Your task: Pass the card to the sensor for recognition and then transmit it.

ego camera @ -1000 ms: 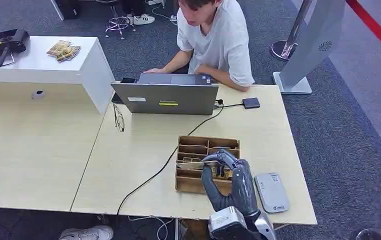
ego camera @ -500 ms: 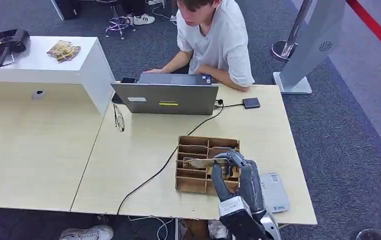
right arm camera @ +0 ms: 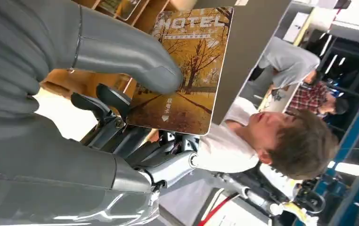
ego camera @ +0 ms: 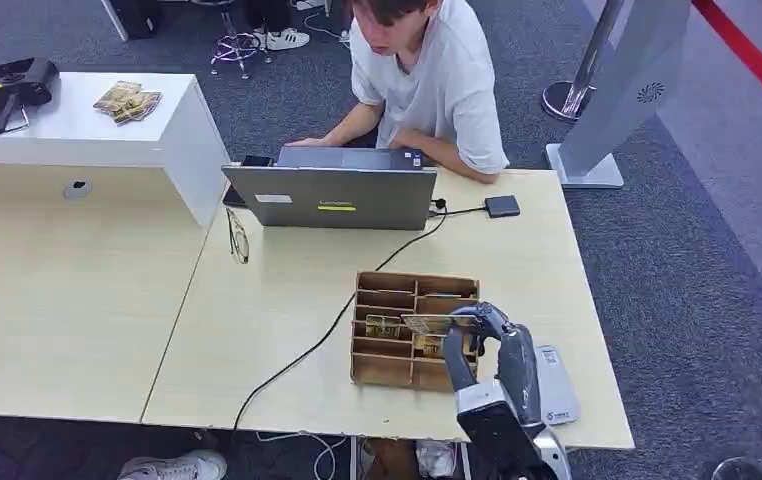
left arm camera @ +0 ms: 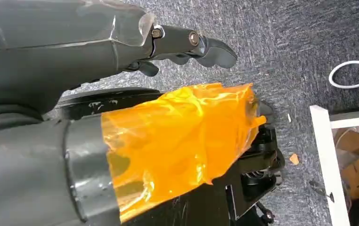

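Card, the autumn-print plastic hotel one (right arm camera: 187, 70), is pinched in my right hand (ego camera: 482, 345), which has slid right across the wooden compartment tray (ego camera: 387, 372) toward the grey flat sensor pad (ego camera: 555, 385); scanning comes next, I judge.

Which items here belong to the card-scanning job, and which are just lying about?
Job:
- card, held by the right hand
- grey sensor pad
- wooden card box

Lying about:
- laptop
- glasses
- small black box
- person at the laptop
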